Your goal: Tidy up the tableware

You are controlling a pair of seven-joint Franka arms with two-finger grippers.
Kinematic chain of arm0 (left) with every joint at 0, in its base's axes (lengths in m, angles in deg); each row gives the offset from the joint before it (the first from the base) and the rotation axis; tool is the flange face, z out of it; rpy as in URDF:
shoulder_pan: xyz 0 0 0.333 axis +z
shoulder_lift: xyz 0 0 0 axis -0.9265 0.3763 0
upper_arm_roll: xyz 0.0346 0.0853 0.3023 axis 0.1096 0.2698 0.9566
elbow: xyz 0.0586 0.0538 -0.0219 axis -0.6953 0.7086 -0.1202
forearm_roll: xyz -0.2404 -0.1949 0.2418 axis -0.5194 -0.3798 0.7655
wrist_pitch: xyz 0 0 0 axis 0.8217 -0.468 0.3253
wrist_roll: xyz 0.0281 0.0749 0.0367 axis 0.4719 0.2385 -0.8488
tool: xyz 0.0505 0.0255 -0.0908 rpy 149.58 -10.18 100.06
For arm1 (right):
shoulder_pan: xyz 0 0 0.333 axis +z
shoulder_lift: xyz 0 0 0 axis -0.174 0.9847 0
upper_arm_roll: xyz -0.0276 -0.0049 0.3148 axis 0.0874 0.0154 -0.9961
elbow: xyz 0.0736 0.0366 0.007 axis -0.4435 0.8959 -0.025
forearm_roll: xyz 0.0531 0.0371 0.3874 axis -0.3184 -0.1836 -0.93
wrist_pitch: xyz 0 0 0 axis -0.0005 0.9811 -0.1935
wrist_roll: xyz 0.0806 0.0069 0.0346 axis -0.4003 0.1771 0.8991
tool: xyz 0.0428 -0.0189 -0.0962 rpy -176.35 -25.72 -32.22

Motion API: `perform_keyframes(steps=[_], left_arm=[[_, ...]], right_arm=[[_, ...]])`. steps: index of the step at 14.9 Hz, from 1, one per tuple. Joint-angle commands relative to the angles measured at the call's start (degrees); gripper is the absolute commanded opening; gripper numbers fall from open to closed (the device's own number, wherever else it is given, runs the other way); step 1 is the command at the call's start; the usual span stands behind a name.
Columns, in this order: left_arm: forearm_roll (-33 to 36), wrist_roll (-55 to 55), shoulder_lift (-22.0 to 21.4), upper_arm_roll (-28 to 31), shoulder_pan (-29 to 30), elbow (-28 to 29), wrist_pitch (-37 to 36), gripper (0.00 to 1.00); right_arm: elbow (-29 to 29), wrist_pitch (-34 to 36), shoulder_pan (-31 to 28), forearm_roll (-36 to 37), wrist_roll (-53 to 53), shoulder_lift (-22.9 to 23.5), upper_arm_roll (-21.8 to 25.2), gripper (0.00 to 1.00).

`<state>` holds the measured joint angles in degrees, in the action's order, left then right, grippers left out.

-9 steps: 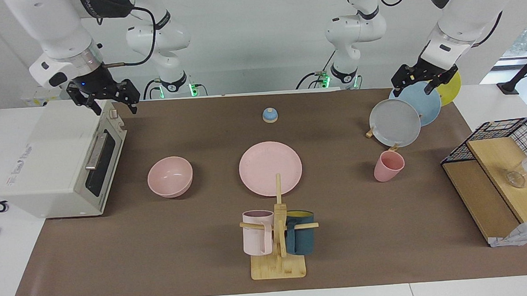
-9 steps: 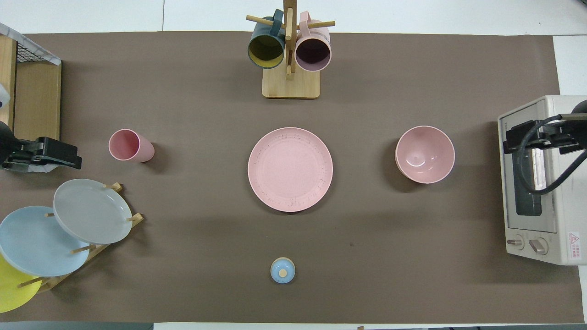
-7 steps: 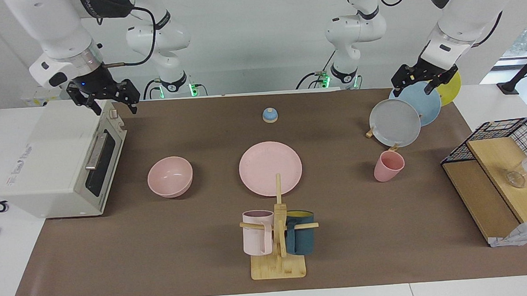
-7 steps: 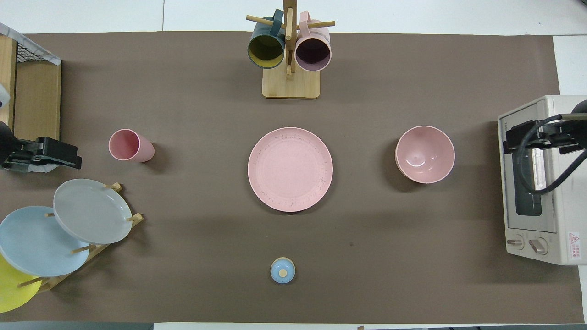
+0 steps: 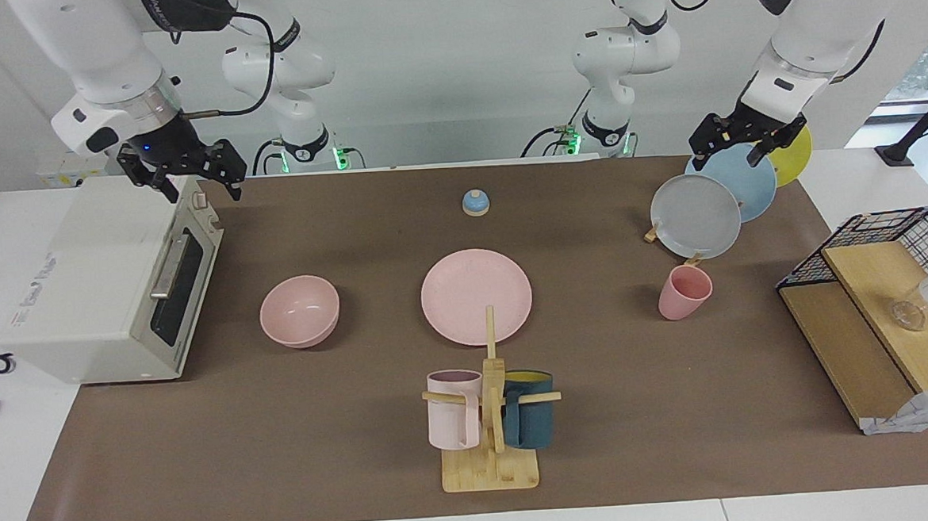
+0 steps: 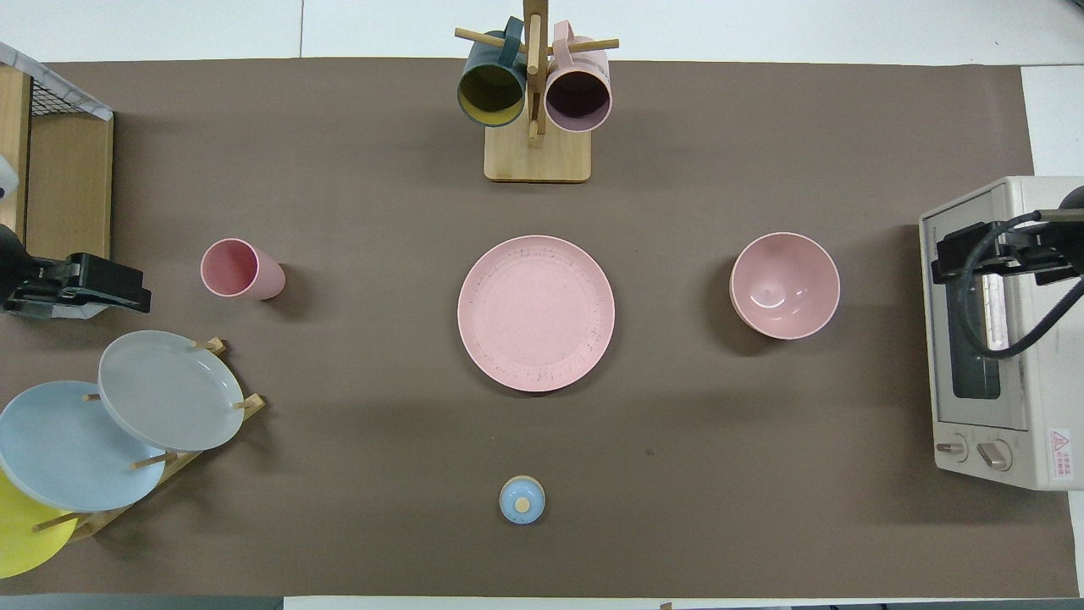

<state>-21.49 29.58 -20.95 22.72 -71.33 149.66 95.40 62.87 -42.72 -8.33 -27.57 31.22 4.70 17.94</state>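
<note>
The pink plate [image 5: 476, 295] [image 6: 535, 313] lies flat in the middle of the brown mat. The pink bowl [image 5: 299, 310] [image 6: 785, 285] stands upright beside it, toward the right arm's end. Toward the left arm's end, the pink cup [image 5: 684, 293] [image 6: 241, 269] stands upright, just farther from the robots than the plate rack. My right gripper [image 5: 202, 191] hangs open and empty over the toaster oven's front top edge. My left gripper [image 5: 732, 149] hangs open and empty high near the pink cup. Neither gripper touches the tableware.
A toaster oven [image 5: 100, 287] stands at the right arm's end. A wooden rack holds grey [image 5: 696, 215], blue and yellow plates. A mug tree [image 5: 488, 418] with two mugs stands farther from the robots than the plate. A small blue knobbed lid [image 5: 475, 203] lies near the robots. A wire-and-wood shelf [image 5: 871, 303] stands at the left arm's end.
</note>
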Motion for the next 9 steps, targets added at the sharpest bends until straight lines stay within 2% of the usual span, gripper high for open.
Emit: perform_keyframes(steps=[1,5,9], left_arm=[[0.66,-0.59,-0.56,0.16,-0.26,-0.31,-0.8,1.0],[0.66,-0.59,-0.56,0.16,-0.17,-0.31,-1.06,1.0],[0.66,-0.59,-0.56,0.16,-0.17,-0.31,-0.8,1.0]], right_arm=[[0.11,0.86,-0.55,-0.47,1.39,-0.13,-0.16,1.0],[-0.24,-1.06,0.32,-0.56,1.92,0.22,-0.33,1.0],[-0.42,-3.52,6.04,0.06,0.69,1.53,-0.6,1.0]])
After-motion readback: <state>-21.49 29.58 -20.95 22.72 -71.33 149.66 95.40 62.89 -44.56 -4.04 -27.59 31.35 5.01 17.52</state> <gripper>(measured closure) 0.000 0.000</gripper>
